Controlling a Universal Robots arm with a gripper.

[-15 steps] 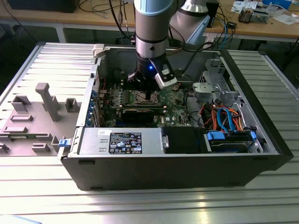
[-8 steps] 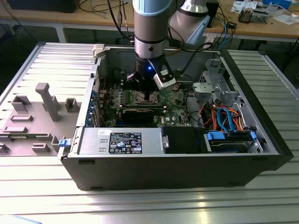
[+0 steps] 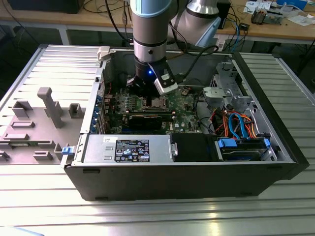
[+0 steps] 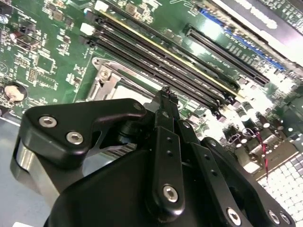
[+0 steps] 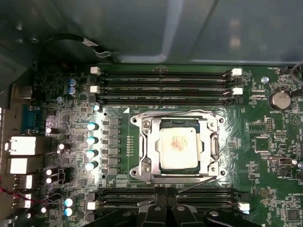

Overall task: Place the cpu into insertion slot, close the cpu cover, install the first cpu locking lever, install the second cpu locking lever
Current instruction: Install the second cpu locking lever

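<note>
In the first wrist view the cpu (image 5: 178, 144) lies flat in the socket, its grey face showing through the window of the cpu cover (image 5: 147, 142), which is folded down over it. One thin wire lever (image 5: 175, 112) runs along the cover's side next to the far memory slots. Another lever (image 5: 195, 183) lies at a slant on the side nearest my gripper (image 5: 166, 201). The gripper's black fingers are shut together with nothing between them, just beside the socket. In the second wrist view the gripper (image 4: 165, 94) tips hover close over the socket corner (image 4: 105, 78). In the exterior view the gripper (image 3: 149, 96) hangs inside the open computer case.
Memory slots (image 5: 163, 80) run on both sides of the socket, and capacitors (image 5: 92, 146) stand in a row beside it. The case holds a power supply (image 3: 130, 149), coloured cables (image 3: 236, 123) and a drive cage (image 3: 221, 93). A grey fixture (image 3: 49, 105) stands at the exterior view's left.
</note>
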